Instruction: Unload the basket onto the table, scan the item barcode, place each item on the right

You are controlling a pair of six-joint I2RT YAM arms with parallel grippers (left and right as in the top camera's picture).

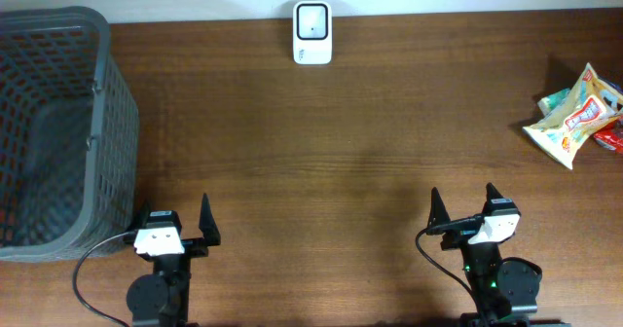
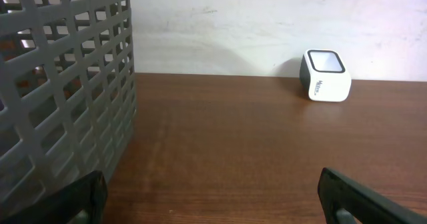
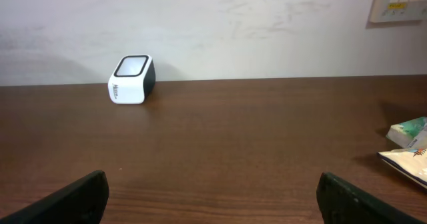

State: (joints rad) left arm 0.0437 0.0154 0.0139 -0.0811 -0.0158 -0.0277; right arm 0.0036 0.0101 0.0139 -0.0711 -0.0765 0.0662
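Dark wood table (image 1: 321,152); scuffed white wall (image 3: 233,24) behind; wall panel (image 3: 399,1) upper right

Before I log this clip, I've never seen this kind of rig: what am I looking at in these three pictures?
Two robot arms sit at a brown wooden table. One picture looks straight down; the other two come from a camera on each wrist, looking forward across the table. The left gripper and right gripper both stand open and hold nothing. On the table: a grey plastic mesh basket at left, a small white box-shaped barcode scanner at the far edge, and crinkly yellow-and-white snack packets at right.
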